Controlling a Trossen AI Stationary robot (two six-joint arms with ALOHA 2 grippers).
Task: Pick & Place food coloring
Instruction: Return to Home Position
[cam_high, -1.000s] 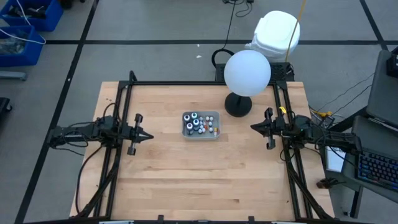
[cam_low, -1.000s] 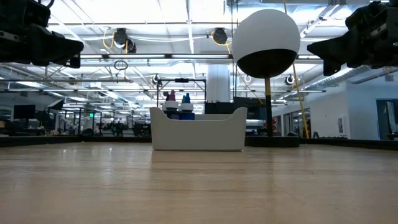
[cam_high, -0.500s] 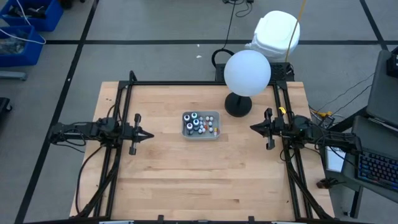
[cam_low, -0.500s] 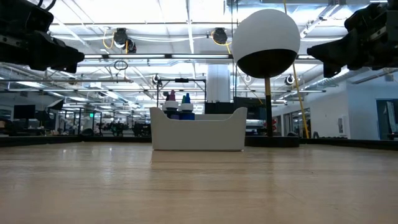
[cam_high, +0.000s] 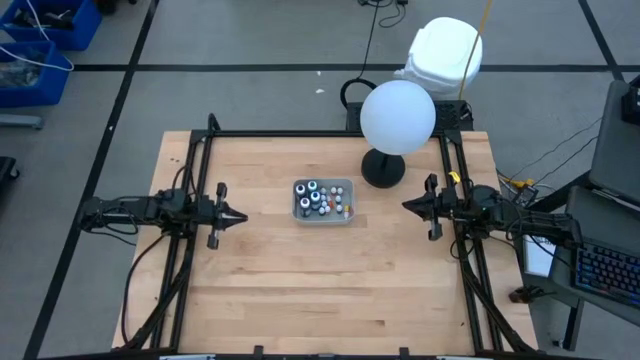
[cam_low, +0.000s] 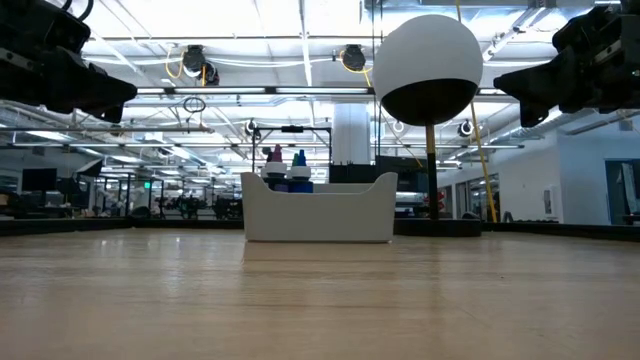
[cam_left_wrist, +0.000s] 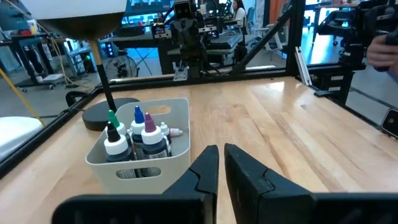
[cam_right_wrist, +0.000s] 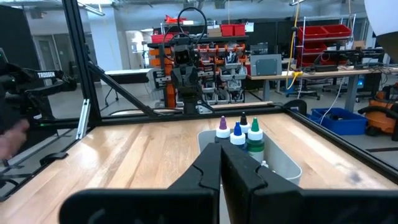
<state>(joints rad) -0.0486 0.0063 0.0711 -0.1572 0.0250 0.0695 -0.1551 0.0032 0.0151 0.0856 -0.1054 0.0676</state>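
The food coloring bottles (cam_high: 318, 198) stand in a small grey tray (cam_high: 345, 186) near the table's middle; they also show in the left wrist view (cam_left_wrist: 138, 138) and the right wrist view (cam_right_wrist: 239, 136). My left gripper (cam_high: 240, 216) is shut and empty, held above the table left of the tray. My right gripper (cam_high: 406, 204) is shut and empty, held above the table right of the tray. Both point at the tray.
A large white globe (cam_high: 397, 116) on a black stand (cam_high: 382, 168) stands just behind and right of the tray. Black frame rails (cam_high: 300, 134) run along the table's far, left and right edges. Bare wood lies toward the near edge.
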